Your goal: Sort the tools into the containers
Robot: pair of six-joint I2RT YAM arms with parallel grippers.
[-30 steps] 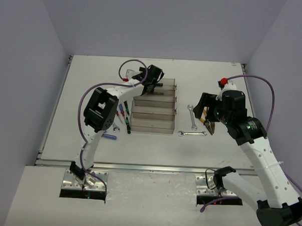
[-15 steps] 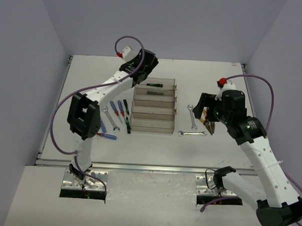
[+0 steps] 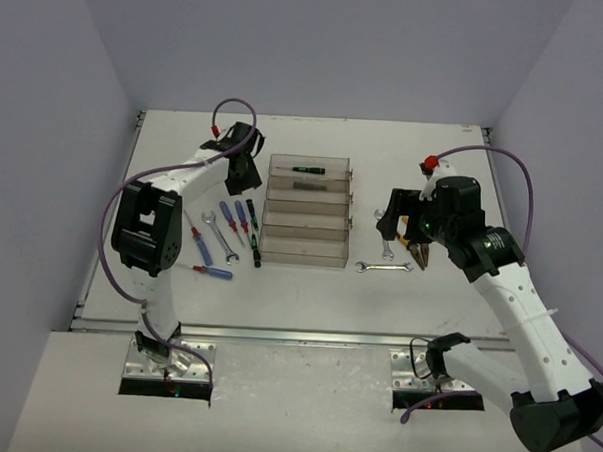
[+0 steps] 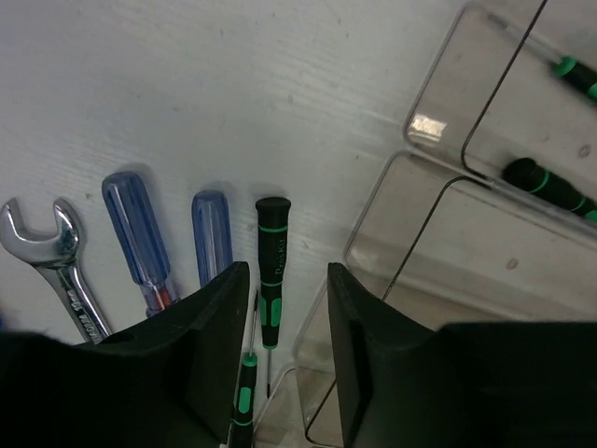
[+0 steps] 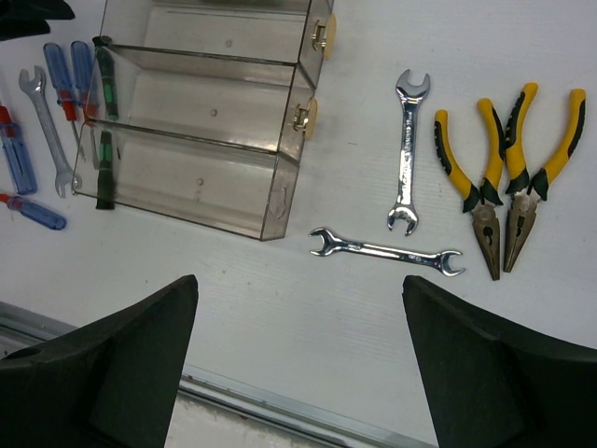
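Left tool [image 4: 284,275] hangs open, empty, over a black screwdriver [image 4: 271,252] on the tabletop [image 4: 233,84], the trays [image 4: 424,126] just beside it; right tool [image 5: 298,299] gapes wide, wrenches [image 5: 407,154] and pliers [image 5: 486,229] lying below it.

Your left gripper [image 4: 287,285] points down, jaws slightly parted and empty; your right gripper [image 5: 298,289] hovers, jaws spread wide.

Probably a robotics lab's test cell: a plain white counter [image 3: 309,286] boxed in by blank lilac-grey walls [image 3: 46,125]. A white left arm [image 3: 189,171] and right arm [image 3: 523,301] are bolted to metal plates [image 3: 140,364] at its near edge.
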